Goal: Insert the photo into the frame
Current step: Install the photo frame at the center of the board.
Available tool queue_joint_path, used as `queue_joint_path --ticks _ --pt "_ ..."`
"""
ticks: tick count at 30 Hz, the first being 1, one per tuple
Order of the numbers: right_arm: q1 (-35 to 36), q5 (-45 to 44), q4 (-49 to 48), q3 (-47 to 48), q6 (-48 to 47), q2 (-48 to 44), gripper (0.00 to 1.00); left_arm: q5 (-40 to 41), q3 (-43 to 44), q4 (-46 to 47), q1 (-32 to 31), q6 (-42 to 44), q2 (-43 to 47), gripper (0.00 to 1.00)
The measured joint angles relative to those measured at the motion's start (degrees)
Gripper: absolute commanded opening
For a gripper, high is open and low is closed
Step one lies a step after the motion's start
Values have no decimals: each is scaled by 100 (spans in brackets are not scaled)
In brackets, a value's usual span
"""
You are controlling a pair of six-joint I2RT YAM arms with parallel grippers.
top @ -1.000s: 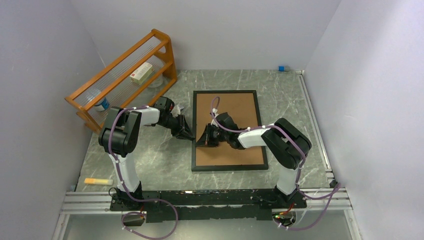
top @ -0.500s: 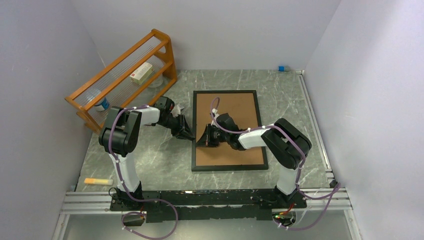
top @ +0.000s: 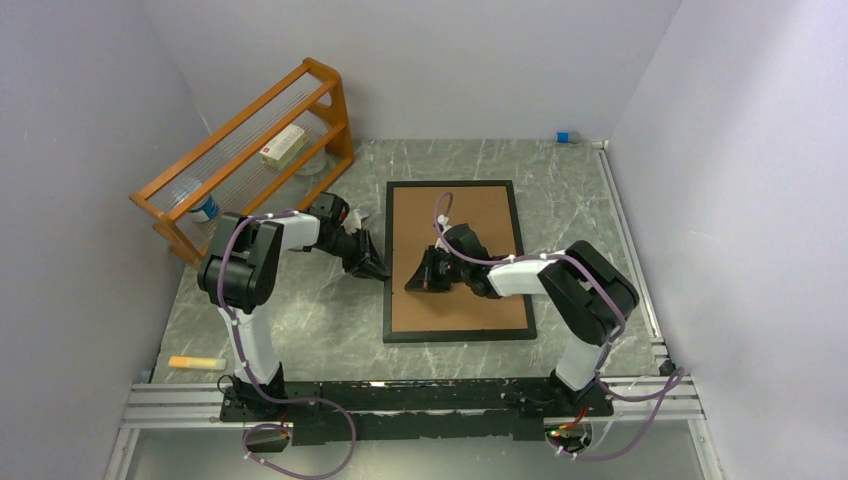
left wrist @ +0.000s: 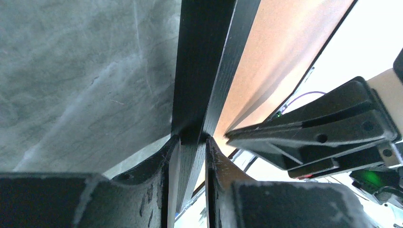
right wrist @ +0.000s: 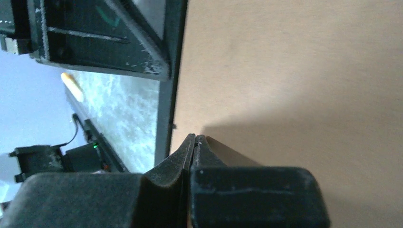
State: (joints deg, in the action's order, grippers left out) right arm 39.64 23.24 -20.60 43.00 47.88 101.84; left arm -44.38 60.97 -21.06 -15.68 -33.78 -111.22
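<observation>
The frame lies flat on the table, thin black border round a brown backing board. The photo is hidden; no sunflower print shows in any view. My left gripper is shut on the frame's left border, one finger on each side of the black strip. My right gripper is shut and empty, its tips low over the backing board near the left border. In the right wrist view its jaws are pressed together. The two grippers face each other across the border.
An orange wooden rack with a box and a bottle stands at the back left. A yellow marker lies at the near left. A small blue object sits by the back wall. Walls close in on both sides.
My right gripper has drawn a little to the right, away from the frame's left border and further onto the backing board. The left gripper has stayed clamped on the border.
</observation>
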Motion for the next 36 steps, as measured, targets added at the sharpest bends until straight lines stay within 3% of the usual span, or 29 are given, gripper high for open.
queue_joint_path --ticks 6,9,13,15,18,24,36 --pt "-229 -595 1473 476 -481 -404 0 9 31 -35 -4 11 13 36" --pt "-428 -691 2111 1198 -616 -385 10 166 59 -98 -31 24 37 47" --pt "-761 -535 2258 2304 -629 -48 20 330 232 -162 -81 33 39 60" --pt "-898 -431 2232 2900 -632 315 20 492 407 -103 -109 72 39 61" --pt "-1073 -205 2190 3639 -621 966 19 835 688 -15 -87 146 20 56" --pt "-1237 326 1950 4415 -328 2142 0 1294 1408 162 87 122 -503 41" --pt "-1259 951 1381 5713 271 3471 0 516 2234 223 256 63 -1255 21"
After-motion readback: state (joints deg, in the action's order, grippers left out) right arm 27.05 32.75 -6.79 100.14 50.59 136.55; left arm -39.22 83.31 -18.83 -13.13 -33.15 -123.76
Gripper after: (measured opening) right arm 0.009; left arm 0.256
